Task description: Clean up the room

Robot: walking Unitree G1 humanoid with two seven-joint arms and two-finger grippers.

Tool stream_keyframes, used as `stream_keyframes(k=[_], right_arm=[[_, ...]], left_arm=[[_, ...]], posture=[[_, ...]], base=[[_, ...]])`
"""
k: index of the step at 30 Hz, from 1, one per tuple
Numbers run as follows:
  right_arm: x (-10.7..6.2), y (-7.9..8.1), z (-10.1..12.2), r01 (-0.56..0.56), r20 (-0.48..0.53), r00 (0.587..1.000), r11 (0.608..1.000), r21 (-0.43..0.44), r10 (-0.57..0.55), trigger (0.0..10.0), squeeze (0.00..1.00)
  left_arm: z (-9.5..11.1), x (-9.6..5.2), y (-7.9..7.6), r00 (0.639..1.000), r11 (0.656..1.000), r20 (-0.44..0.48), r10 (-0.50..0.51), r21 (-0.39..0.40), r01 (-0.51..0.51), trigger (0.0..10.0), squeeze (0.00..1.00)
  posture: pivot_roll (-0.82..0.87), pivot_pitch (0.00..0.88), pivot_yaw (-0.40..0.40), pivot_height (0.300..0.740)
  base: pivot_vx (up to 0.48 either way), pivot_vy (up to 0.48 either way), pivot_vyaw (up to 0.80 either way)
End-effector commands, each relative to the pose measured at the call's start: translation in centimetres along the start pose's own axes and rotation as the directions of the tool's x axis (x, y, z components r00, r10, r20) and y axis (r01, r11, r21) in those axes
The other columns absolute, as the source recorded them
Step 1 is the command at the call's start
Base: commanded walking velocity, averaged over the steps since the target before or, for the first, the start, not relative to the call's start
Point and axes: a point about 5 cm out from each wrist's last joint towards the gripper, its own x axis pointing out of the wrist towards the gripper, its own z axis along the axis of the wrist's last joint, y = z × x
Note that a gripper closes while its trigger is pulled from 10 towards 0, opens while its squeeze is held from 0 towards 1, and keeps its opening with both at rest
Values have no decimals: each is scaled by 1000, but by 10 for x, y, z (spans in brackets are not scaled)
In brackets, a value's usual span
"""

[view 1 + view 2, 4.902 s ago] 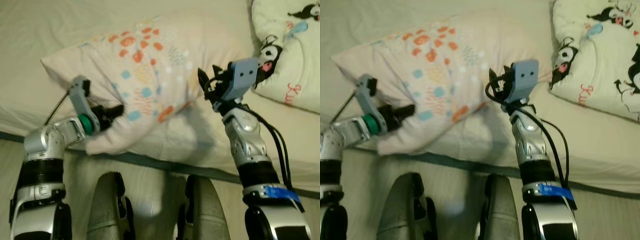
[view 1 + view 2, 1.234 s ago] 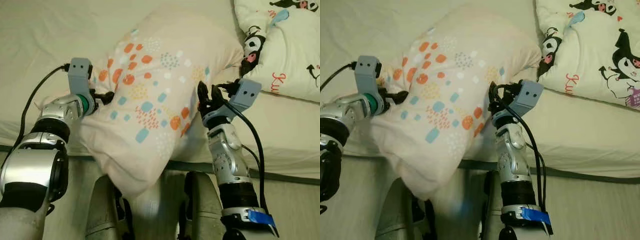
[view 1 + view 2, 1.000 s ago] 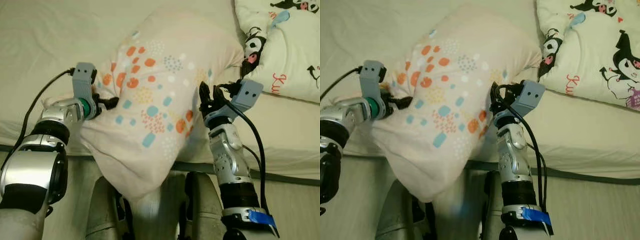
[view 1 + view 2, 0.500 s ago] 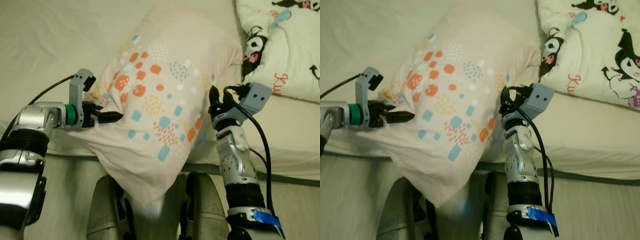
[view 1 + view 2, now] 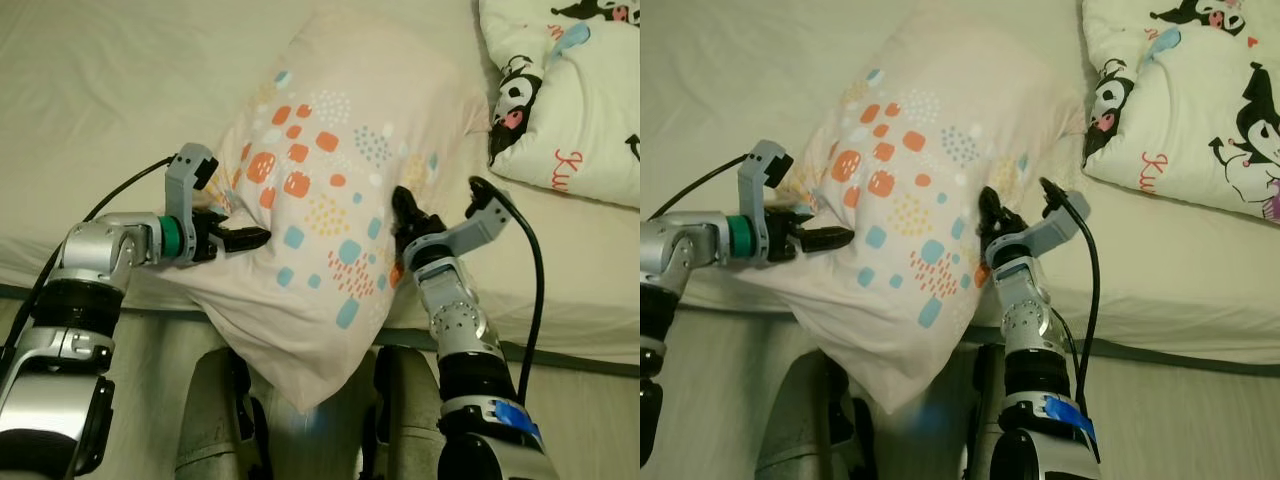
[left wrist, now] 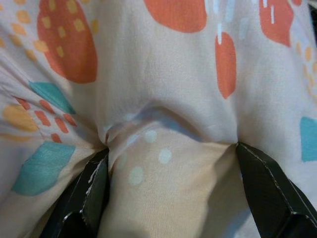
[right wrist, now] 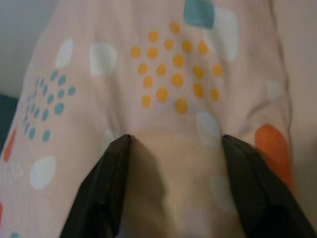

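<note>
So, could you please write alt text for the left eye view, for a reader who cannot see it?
A robot holds a patterned pillow from both sides, the left gripper and right gripper pressing their jaws into the fabric. The pillow lies on a bed, its lower corner hanging over the edge. A cartoon-print pillow lies at the upper right.

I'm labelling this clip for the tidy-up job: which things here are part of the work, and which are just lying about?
In the job:
- patterned pillow, hanging partly over the bed edge
- left gripper, jaws pinching its fabric
- right gripper, jaws pressed into its other side

Lying about:
- cartoon-print pillow, beside it
- bed sheet underneath
</note>
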Motion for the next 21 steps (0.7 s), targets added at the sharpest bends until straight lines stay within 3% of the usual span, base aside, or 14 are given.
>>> stream_keyframes(k=[1,4,7,17,18,21], right_arm=[[-9,-4,-26,31,-98,995,999,14,-29,10000,1000],[-30,-7,-47,47,-196,979,999,-21,-50,10000,1000],[-38,-15,-58,88,-247,964,995,-39,-95,10000,1000],[-41,-30,-72,150,-317,934,986,-74,-166,10000,1000],[-41,-31,-71,141,-322,933,986,-91,-163,10000,0],[-39,-33,-70,133,-326,931,985,-109,-162,10000,0]], left_arm=[[-18,8,-6,998,998,-54,-37,-46,35,10000,0],[-18,12,-4,999,999,-43,-7,-54,4,10000,0],[-13,16,-5,1000,999,-27,7,-51,-8,10000,0],[2,25,-8,999,998,22,38,-40,-37,10000,0],[4,25,-9,999,998,26,43,-41,-41,10000,0],[6,25,-9,998,998,32,45,-42,-43,10000,0]], posture=[[-20,218,6,590],[-32,216,1,590],[-33,211,-8,590],[-25,203,-4,590],[-25,204,-1,590],[-27,206,4,590]], base=[[0,0,0],[0,0,0],[0,0,0],[0,0,0],[0,0,0],[0,0,0]])
